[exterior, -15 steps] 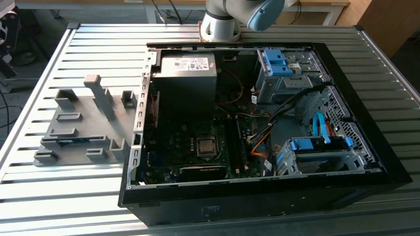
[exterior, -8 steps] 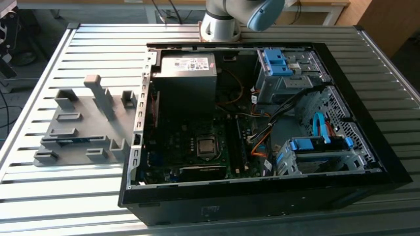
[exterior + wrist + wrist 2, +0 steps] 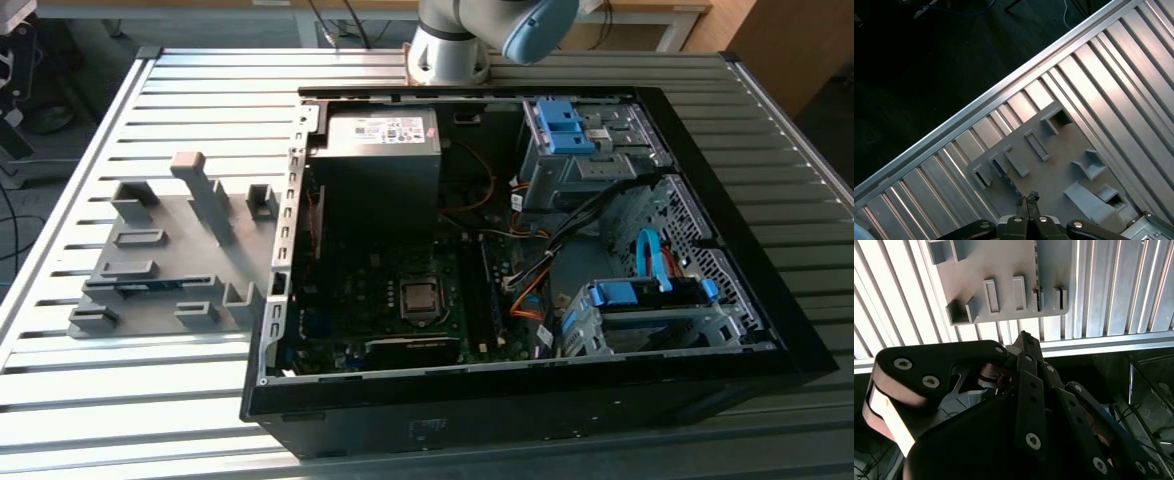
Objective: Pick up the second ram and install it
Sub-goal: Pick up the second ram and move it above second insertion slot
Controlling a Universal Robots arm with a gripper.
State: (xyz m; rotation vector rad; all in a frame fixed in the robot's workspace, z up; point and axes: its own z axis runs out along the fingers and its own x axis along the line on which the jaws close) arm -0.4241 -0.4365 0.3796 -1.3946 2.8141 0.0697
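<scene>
**Claw clenched and empty beside the holder, ram stick in its slot**

In the exterior view we see the ram stick [image 3: 140, 287] as a thin blue strip. It sits in a slot of the grey holder [image 3: 187, 262], toward the holder's seven o'clock corner. The holder lies flat on the slatted metal counter [image 3: 160, 400]. It is at nine o'clock from the open computer case [image 3: 534, 415], just beside the case's wall. The arm's base [image 3: 447, 45] stands at twelve o'clock from the case.

In the second wrist view the claw [image 3: 1025, 338] [image 3: 1029, 197] hangs past the holder's edge, clear of it. In the second wrist view the ram stick [image 3: 1038, 296] shows edge-on as a narrow dark line in one of the holder's slots. In the first wrist view its toothed edge [image 3: 1013, 183] lies near the claw's tip. We see the two apart, with no contact between them.

The claw's two fingers are pressed together at the tip. We see nothing held between them, so the claw is clenched on nothing.
</scene>
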